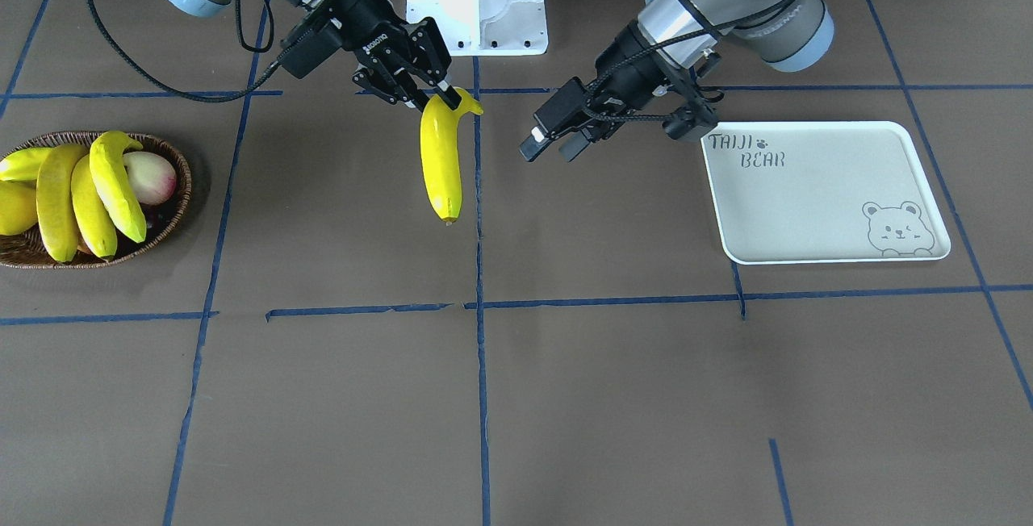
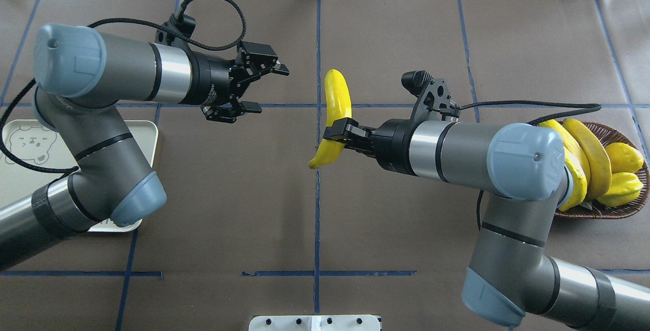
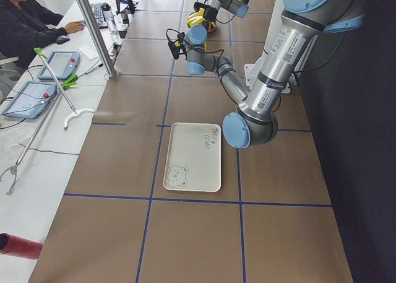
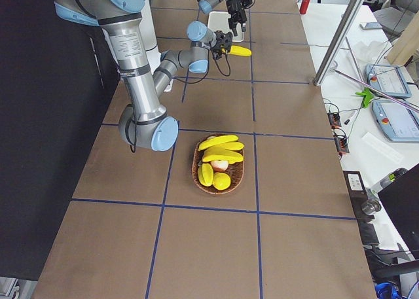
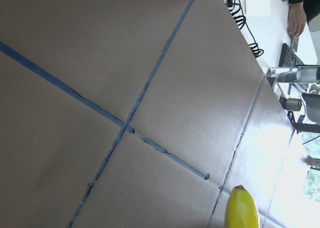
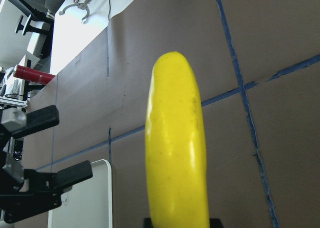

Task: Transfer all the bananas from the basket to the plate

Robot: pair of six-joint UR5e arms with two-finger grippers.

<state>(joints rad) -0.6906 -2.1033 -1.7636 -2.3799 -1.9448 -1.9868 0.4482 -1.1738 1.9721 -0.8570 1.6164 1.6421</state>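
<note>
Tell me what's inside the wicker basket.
Three bananas, a pinkish peach-like fruit and two shorter yellow fruits lie in the basket. Anything beneath them is covered.

Bright, even overhead light; soft faint shadows on the tabletop [image 1: 613, 397]. White base [image 1: 476, 2] blown out with glare, left-wrist far corner overexposed. Close banana [image 6: 175, 148] slightly soft.

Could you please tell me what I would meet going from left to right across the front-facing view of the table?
basket holding the other bananas → banana hanging from the right claw → open left claw → plate, with nothing on it.
</note>
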